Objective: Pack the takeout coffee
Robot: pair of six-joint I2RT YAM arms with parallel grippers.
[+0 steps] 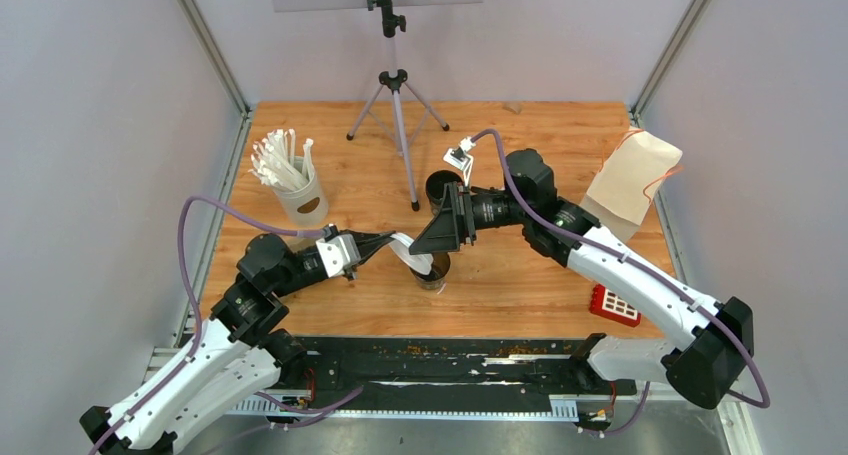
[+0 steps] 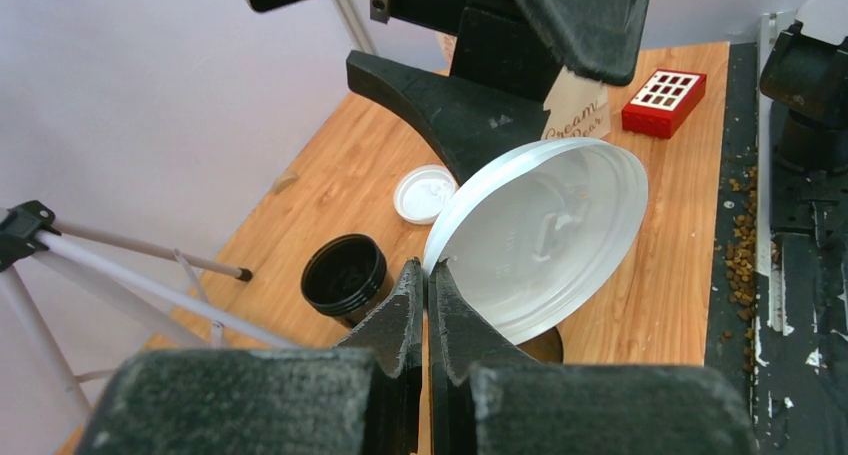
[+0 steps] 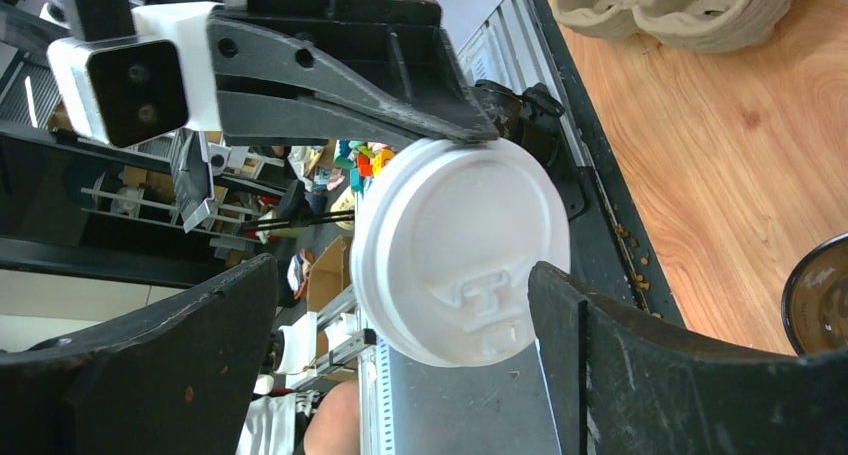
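My left gripper (image 2: 427,267) is shut on the rim of a round white lid (image 2: 545,237) and holds it tilted over an open black cup (image 1: 438,273), whose rim peeks out below the lid (image 2: 545,347). My right gripper (image 3: 400,270) is open, its fingers (image 3: 625,355) either side of that lid (image 3: 462,247) without gripping it. In the top view the two grippers, left (image 1: 398,245) and right (image 1: 442,233), meet at mid-table. A second open black cup (image 2: 345,273) stands beyond, also in the top view (image 1: 441,187). Another white lid (image 2: 425,193) lies flat on the table.
A white cup of straws (image 1: 290,180) stands at the left. A tripod (image 1: 397,110) stands at the back centre. A paper bag (image 1: 630,180) leans at the right and a red box (image 1: 614,305) lies near the front right. Brown pulp carrier trays (image 3: 680,5) show in the right wrist view.
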